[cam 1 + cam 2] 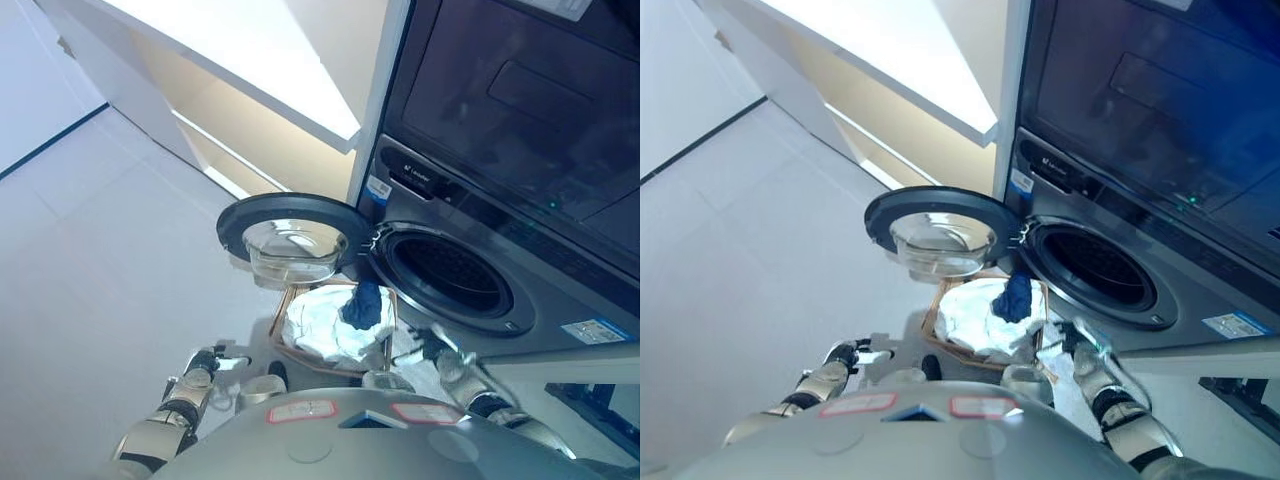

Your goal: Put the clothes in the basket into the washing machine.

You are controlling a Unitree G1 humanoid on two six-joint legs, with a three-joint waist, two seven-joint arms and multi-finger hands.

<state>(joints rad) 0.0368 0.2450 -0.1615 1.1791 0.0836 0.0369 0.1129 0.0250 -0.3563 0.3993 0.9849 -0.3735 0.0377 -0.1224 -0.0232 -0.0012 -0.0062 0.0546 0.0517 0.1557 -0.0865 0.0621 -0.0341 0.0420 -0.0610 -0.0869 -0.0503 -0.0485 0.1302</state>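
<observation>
A wicker basket (292, 300) stands on the floor in front of the dark grey washing machine (560, 290). It holds a heap of white cloth (325, 325) with a dark blue garment (362, 305) on top. The machine's round door (290, 235) is swung open to the left, above the basket, and the drum opening (450, 275) is dark. My left hand (212, 360) is low, to the left of the basket and apart from it, fingers relaxed. My right hand (440, 352) is by the basket's right side below the drum opening, fingers relaxed, holding nothing.
A second dark appliance (520, 100) is stacked above the washer. A white counter or shelf (250, 60) juts out at the upper left, with a pale wall below it. Light floor tiles (100, 250) spread to the left.
</observation>
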